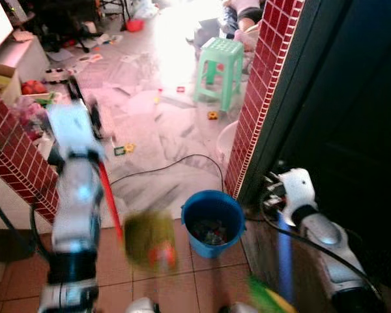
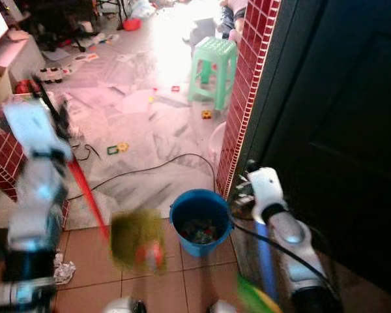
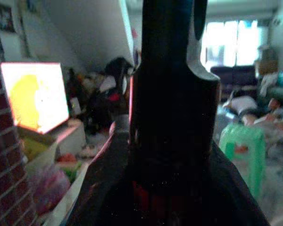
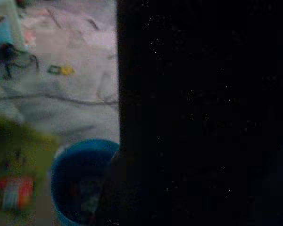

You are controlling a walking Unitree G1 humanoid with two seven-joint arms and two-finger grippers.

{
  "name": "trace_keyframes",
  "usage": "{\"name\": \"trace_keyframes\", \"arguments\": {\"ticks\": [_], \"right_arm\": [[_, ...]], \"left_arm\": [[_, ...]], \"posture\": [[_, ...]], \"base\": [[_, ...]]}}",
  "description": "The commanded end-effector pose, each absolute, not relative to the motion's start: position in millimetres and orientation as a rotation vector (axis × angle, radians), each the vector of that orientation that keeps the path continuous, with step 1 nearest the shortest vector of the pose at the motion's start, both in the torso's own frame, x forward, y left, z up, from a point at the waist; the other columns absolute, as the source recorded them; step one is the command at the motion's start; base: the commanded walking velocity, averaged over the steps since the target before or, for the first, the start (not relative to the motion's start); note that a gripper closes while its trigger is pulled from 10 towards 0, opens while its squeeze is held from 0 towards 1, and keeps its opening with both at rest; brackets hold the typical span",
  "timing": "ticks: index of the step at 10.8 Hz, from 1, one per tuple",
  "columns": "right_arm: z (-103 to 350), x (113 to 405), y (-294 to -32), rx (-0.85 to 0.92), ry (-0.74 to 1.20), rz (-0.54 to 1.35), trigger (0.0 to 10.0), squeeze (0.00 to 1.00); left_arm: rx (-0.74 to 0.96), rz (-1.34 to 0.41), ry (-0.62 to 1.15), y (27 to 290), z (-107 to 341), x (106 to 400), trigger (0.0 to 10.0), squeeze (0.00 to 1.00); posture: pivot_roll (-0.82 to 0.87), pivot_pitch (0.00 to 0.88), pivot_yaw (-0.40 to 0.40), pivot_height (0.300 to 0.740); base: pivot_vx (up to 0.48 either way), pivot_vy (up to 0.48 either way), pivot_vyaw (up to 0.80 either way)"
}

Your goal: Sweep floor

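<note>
Your left gripper [image 1: 94, 156] holds the red dustpan handle [image 1: 109, 195], slanting down toward the blue bucket [image 1: 212, 222]; jaws' state unclear.

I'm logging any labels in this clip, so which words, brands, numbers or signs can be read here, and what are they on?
None can be read.
Orange-and-white label on the blurred green dustpan: motion-blurred, unreadable.
Bright screen: a yellow shape, no legible text.
Papers and small toys on the floor: too small to tell.
Blue bucket and green stool: no legible markings.
</note>
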State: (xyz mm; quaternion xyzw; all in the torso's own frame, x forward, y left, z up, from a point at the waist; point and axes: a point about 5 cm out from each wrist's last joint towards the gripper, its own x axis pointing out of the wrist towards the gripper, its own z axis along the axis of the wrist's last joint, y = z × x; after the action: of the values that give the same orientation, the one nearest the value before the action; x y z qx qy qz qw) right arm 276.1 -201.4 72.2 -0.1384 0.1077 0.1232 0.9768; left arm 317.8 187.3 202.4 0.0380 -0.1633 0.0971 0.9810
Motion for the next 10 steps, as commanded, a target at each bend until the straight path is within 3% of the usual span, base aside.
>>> {"name": "trace_keyframes", "arguments": {"ticks": [1, 7, 10], "right_arm": [[73, 278, -205, -0.302, 0.229, 0.223, 10.0, 0.00], [70, 277, -210, -0.312, 0.251, 0.130, 10.0, 0.00], [70, 279, -210, -0.311, 0.251, 0.110, 10.0, 0.00]], "left_arm": [[0.074, 0.193, -0.413, 185, 224, 321, 10.0, 0.00], [0.075, 0.210, -0.547, 175, 267, 349, 10.0, 0.00], [0.157, 0.250, -0.578, 188, 273, 351, 10.0, 0.00]], "posture": [[-0.10, 0.000, 0.038, 0.740], [-0.12, 0.000, 0.064, 0.740], [-0.12, 0.000, 0.066, 0.740]], "base": [[0.000, 0.000, 0.00], [0.000, 0.000, 0.00], [0.000, 0.000, 0.00]]}}
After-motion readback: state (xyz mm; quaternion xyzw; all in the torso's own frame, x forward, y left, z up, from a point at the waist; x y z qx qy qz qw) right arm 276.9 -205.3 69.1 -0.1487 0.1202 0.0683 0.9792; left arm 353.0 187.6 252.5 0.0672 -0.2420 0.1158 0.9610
